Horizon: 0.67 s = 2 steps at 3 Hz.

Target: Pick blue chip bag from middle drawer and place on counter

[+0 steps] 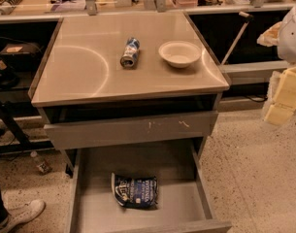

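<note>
Navy blue chip bag [135, 191], white lettering, tan counter [89, 67], grey middle drawer [184, 200], yellowish pincer [283, 98] far right

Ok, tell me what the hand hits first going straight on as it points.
The hand, at the picture's right edge, seems angled down and leftward. Straight on it would likely meet the speckled floor beside the middle drawer, not the blue chip bag; depth is unclear.

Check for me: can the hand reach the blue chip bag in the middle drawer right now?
Probably yes. The middle drawer is pulled out, and the blue chip bag lies uncovered on its floor, clear of the scratched drawer above. The hand hangs off to the right of the drawers, with nothing seen between.
</note>
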{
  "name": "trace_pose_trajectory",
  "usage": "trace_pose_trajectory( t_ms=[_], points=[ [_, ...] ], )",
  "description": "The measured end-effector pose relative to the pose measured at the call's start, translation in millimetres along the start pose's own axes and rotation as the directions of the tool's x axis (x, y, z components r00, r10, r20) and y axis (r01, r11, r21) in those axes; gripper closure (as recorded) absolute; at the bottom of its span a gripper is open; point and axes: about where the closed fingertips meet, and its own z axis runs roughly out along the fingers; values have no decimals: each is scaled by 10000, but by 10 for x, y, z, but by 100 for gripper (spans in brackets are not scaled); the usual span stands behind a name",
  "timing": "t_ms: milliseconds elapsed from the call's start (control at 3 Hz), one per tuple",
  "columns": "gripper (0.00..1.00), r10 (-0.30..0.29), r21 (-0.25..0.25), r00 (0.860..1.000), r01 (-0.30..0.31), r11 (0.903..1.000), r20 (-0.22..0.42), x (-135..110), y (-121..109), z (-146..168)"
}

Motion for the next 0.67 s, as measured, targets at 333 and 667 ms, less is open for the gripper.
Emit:
trace_pose_trajectory(
  t_ms=[333,667],
  points=[
    [0,-1,1,10000,1,10000,0,0,0,0],
    [0,-322,216,9995,323,9992,-35,-168,67,90]
  ],
)
